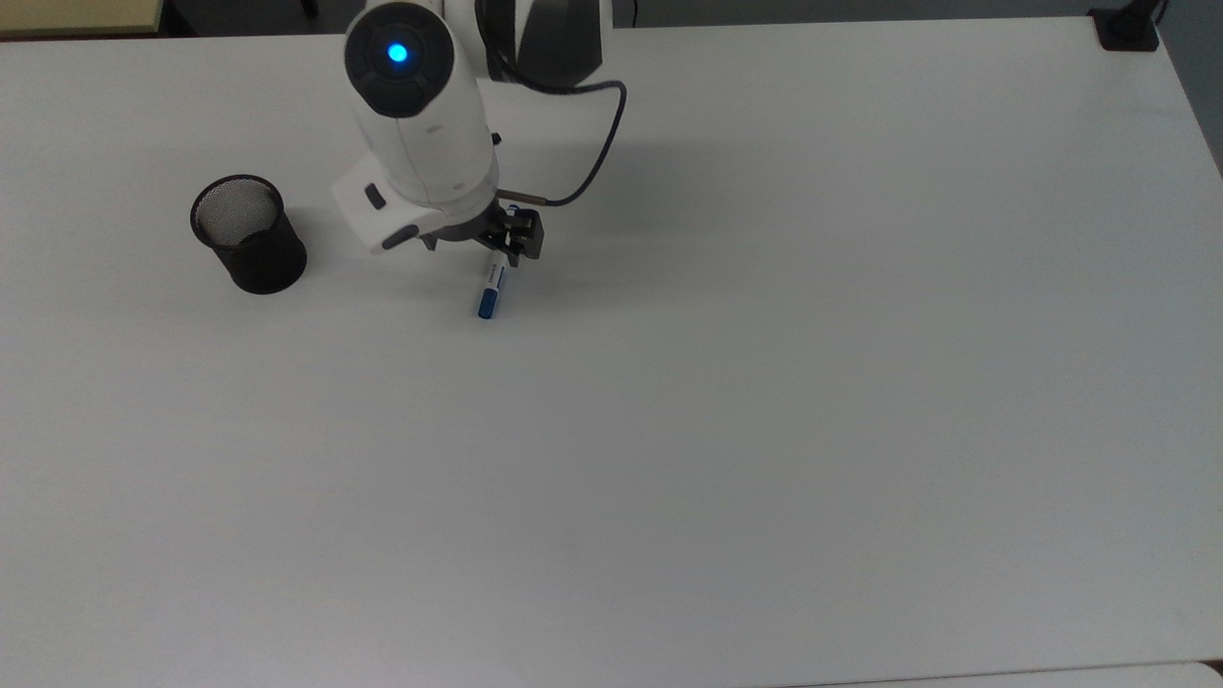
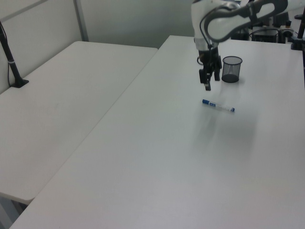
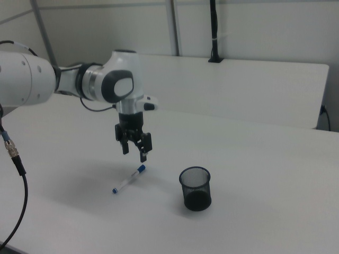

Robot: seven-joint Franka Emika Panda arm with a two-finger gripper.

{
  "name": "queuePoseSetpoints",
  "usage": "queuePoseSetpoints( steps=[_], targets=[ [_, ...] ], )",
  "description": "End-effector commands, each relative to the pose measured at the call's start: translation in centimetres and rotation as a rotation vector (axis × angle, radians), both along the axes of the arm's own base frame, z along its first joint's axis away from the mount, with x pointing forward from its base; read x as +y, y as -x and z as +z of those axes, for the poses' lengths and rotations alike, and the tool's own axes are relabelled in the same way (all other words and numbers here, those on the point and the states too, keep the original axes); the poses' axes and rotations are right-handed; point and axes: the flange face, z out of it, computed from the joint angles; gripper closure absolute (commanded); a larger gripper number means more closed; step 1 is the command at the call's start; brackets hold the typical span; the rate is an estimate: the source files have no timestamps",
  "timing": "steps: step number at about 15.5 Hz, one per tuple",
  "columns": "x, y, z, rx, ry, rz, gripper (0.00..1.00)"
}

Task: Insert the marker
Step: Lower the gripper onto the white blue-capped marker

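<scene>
Marker pen [image 1: 492,287] — slim, white-barrelled, with a blue cap at one end and a small blue tail at the other — lies flat on a large white table [image 1: 764,382], untouched. A small printed label sits on its barrel near the cap.

Taking the marker as the landmark and reading the top view from left to right: well to the marker's left stands a black mesh cup [image 1: 247,233], upright and open at the top, apart from everything else. Between the cup and the marker, but much nearer the marker, the white robot arm [image 1: 420,124] reaches down from the table's far edge, a blue light glowing on its upper housing. Its black gripper [image 1: 506,250] hangs directly above the marker's tail half, covering that part of the barrel, while the capped end pokes out below it. A thin black cable [image 1: 597,153] loops to the right of the arm. To the marker's right the table is plain white.

In the right view the gripper [image 3: 134,151] is raised off the table, above the marker [image 3: 128,179] and not touching it, its two fingers spread apart with nothing between them. There the mesh cup [image 3: 195,188] stands to the marker's right.

In the left view the gripper [image 2: 208,81] hovers above the marker [image 2: 218,106] — the cup [image 2: 231,69] stands behind it.
</scene>
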Motion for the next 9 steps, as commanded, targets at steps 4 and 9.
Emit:
queuePoseSetpoints(
  steps=[4,9],
  targets=[
    [1.7,1.4,-2.0,-0.030,0.030,0.031,0.18],
    [1.5,0.7,-4.3,-0.034,0.052,0.045,0.33]
  ],
)
